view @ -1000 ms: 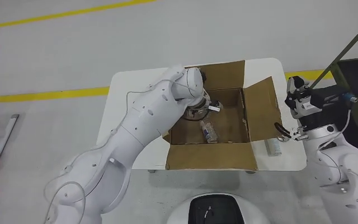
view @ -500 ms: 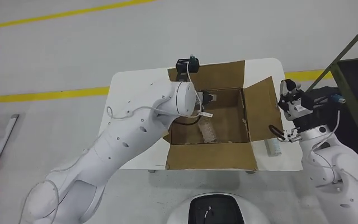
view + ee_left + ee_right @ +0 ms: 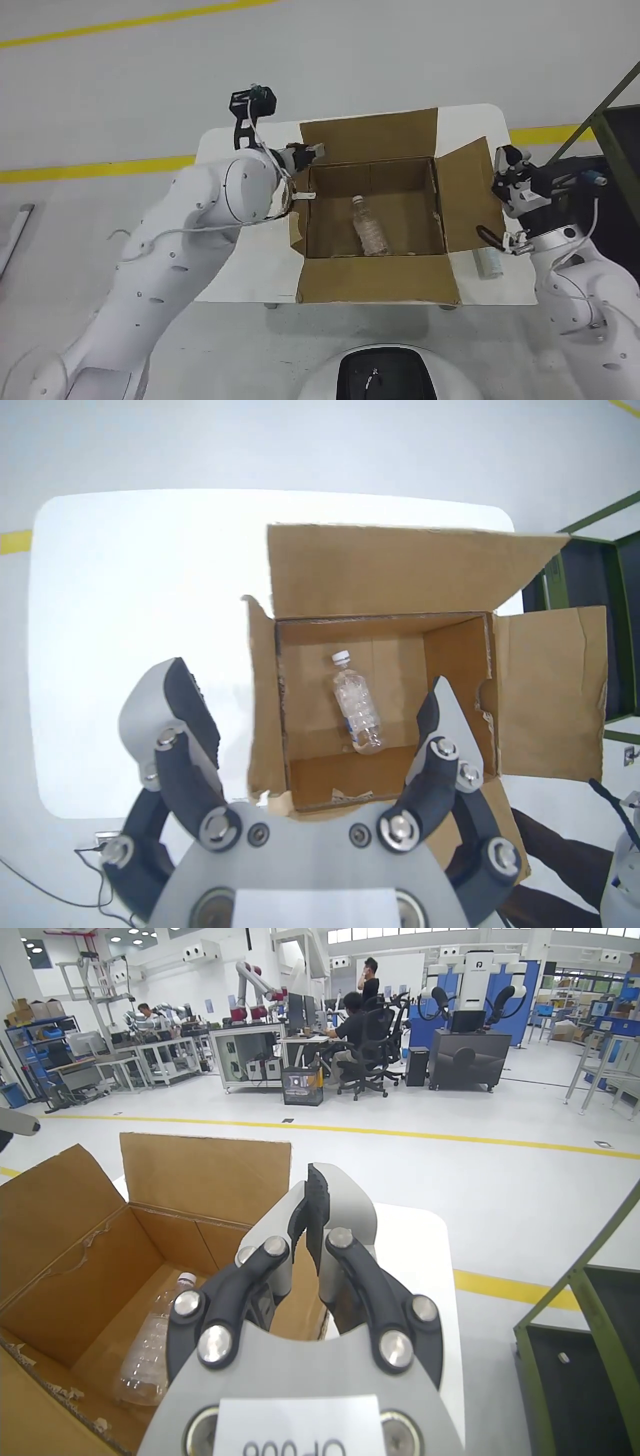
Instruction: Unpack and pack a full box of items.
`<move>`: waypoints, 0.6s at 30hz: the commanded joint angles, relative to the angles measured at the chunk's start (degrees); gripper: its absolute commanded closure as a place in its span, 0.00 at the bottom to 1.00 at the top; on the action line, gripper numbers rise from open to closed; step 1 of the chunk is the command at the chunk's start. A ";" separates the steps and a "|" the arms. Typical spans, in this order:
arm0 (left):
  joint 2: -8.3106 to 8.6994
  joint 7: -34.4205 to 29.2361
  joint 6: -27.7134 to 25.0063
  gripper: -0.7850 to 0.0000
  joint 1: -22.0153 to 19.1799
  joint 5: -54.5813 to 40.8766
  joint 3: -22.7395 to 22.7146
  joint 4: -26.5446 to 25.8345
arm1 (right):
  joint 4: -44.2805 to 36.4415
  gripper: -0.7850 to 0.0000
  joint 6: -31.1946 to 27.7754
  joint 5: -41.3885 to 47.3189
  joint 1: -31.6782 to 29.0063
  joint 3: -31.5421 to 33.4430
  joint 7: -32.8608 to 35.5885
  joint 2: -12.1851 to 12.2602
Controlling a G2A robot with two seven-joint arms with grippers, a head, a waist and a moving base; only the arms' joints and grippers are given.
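A cardboard box (image 3: 378, 280) is sitting open on the white table (image 3: 470, 120) with its four flaps splaying outward. The corrugated edges are showing rough tears along the side flaps. A clear plastic bottle (image 3: 370, 227) is lying on its side on the box floor, near the middle, with its white cap pointing toward the far wall. Its ribbed body is looking crumpled. In the right wrist view the gripper's own linkage is covering part of the right side of the bottle.

The left gripper (image 3: 310, 687) is hanging above the box's left wall with its jaws spread wide and nothing between them. One dark, ridged pad is sitting over the bare table and the other over the box interior. From above, the arm's white shell is covering most of this gripper, so its wrist view is giving the clearer reading.

The right gripper (image 3: 315, 1188) is hovering beside the box's right flap with its serrated black pads pressing together and holding nothing. The top view is showing a pale, roughly cylindrical container (image 3: 488, 262) lying on the table just right of the box, close under that gripper. It is too small to make out what it is. A green frame (image 3: 575, 1265) is running out of the picture beyond the table's right edge.
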 commanded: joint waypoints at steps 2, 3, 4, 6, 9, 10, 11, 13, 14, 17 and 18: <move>2.37 -1.02 -1.01 0.00 3.84 2.77 -4.84 -1.29 | -0.03 1.00 0.17 -0.19 0.03 -0.37 0.17 -0.03; 2.89 -1.13 -1.12 0.00 5.05 2.29 -6.36 -1.90 | -0.05 1.00 0.23 -0.24 0.04 -0.48 0.16 -0.04; 3.34 -1.19 -1.19 0.00 6.21 1.67 -7.79 -2.30 | -0.07 1.00 0.25 -0.29 0.06 -0.57 0.17 -0.05; 3.34 -1.19 -1.19 0.00 6.21 1.67 -7.79 -2.30 | -0.13 1.00 0.29 -0.29 0.08 -0.69 0.32 -0.06; 3.34 -1.19 -1.19 0.00 6.21 1.67 -7.79 -2.30 | -0.30 1.00 0.13 -0.35 0.08 -0.81 0.61 -0.05; 3.34 -1.19 -1.19 0.00 6.21 1.67 -7.79 -2.30 | -0.40 1.00 0.16 -0.29 0.07 -0.83 0.68 -0.06; 3.34 -1.19 -1.19 0.00 6.21 1.67 -7.79 -2.30 | -0.48 1.00 0.10 -0.20 0.06 -0.88 0.83 -0.06; 3.34 -1.19 -1.19 0.00 6.21 1.67 -7.79 -2.30 | -0.69 1.00 0.14 0.34 0.05 -0.92 1.01 -0.08; 3.34 -1.19 -1.19 0.00 6.21 1.67 -7.79 -2.30 | -0.77 1.00 0.15 0.43 0.03 -0.97 1.17 -0.09; 3.34 -1.19 -1.19 0.00 6.21 1.67 -7.79 -2.30 | -0.90 1.00 0.04 0.71 -0.02 -1.28 1.46 -0.11; 3.35 -0.68 -1.72 0.00 6.41 1.90 -7.66 -2.43 | -0.87 1.00 0.08 0.72 -0.03 -1.37 1.51 -0.12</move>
